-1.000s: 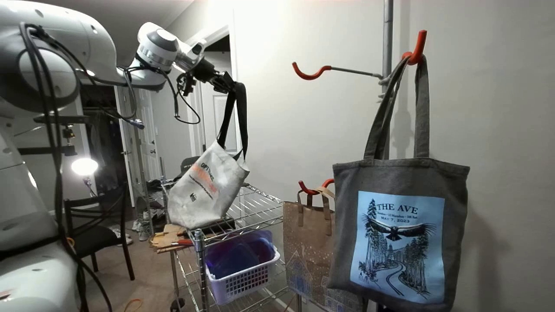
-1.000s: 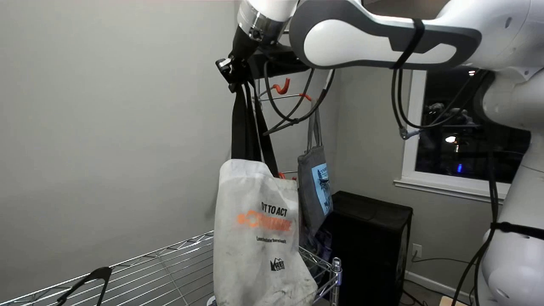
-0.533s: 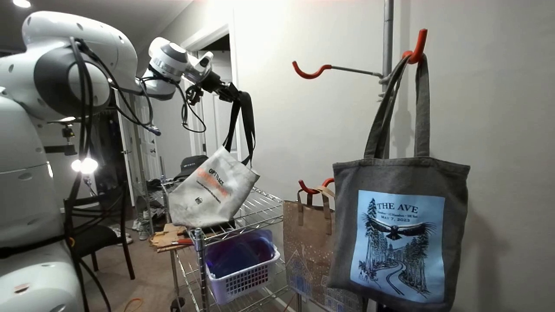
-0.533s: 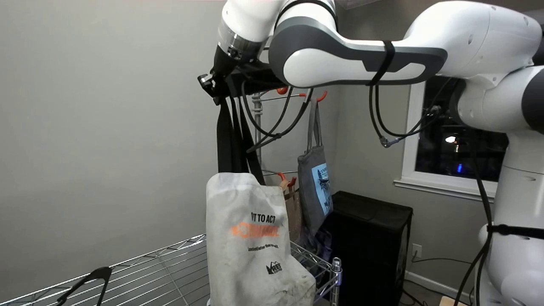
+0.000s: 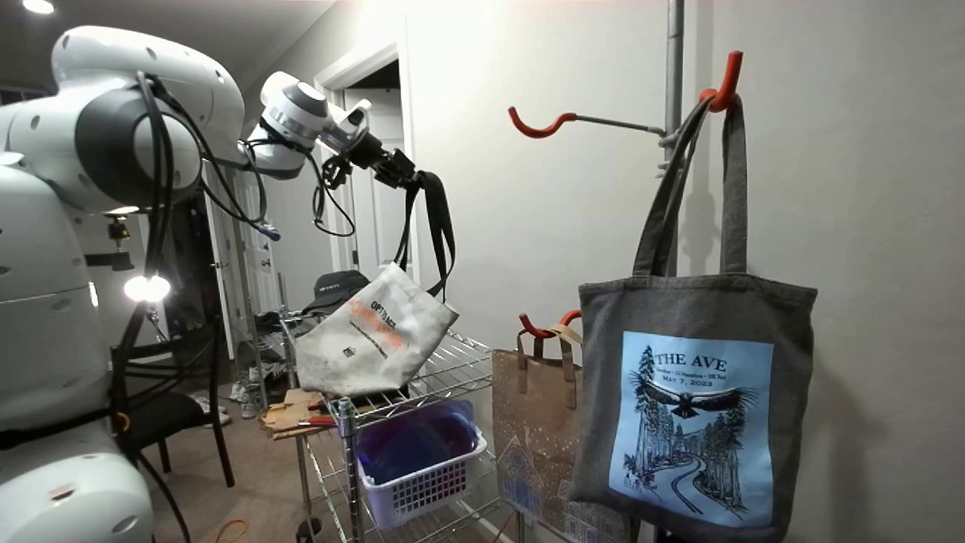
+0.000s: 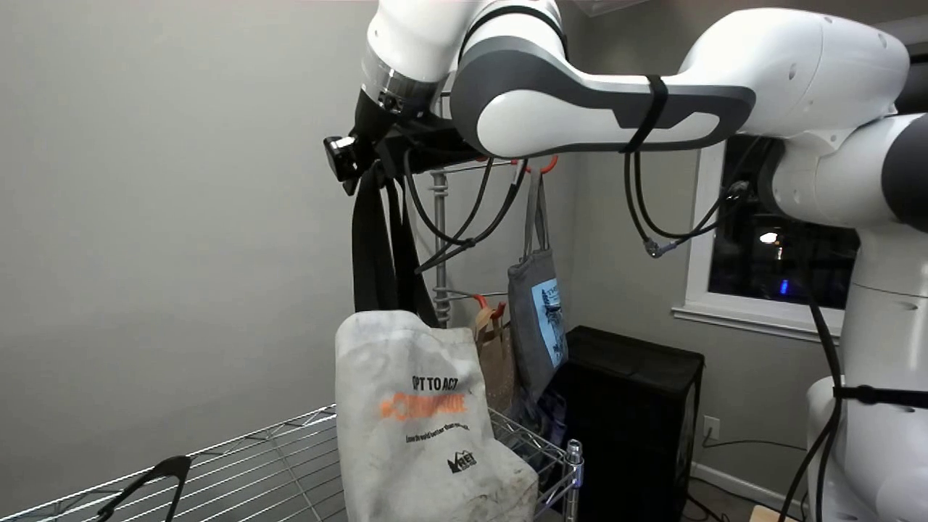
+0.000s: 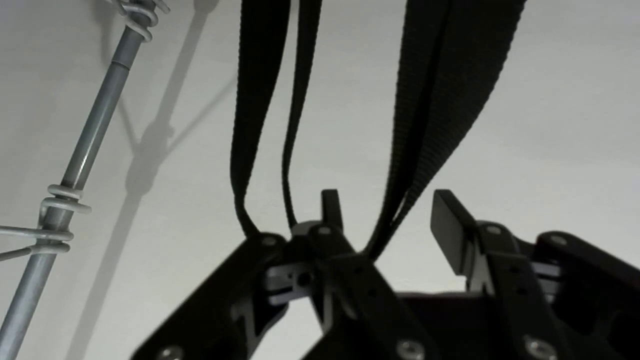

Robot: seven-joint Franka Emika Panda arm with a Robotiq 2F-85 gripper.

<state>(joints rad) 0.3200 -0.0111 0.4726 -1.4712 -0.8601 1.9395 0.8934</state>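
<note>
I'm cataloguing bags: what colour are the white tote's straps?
The straps are black, clearest in the wrist view.

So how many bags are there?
3 that I can see: a white bag, its straps on the jaws; a gray bag on a red hook; and a brown bag hanging lower, partly covered. More might be hidden.

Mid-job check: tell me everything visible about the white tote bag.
The white tote bag looks like smudged canvas, printed in black and orange, with "OPT TO ACT" above a small black logo. Its black straps appear to loop behind one finger of the open gripper. The body tilts, its base seemingly on the wire shelf, though the contact is hidden. Whether it holds anything does not show.
</note>
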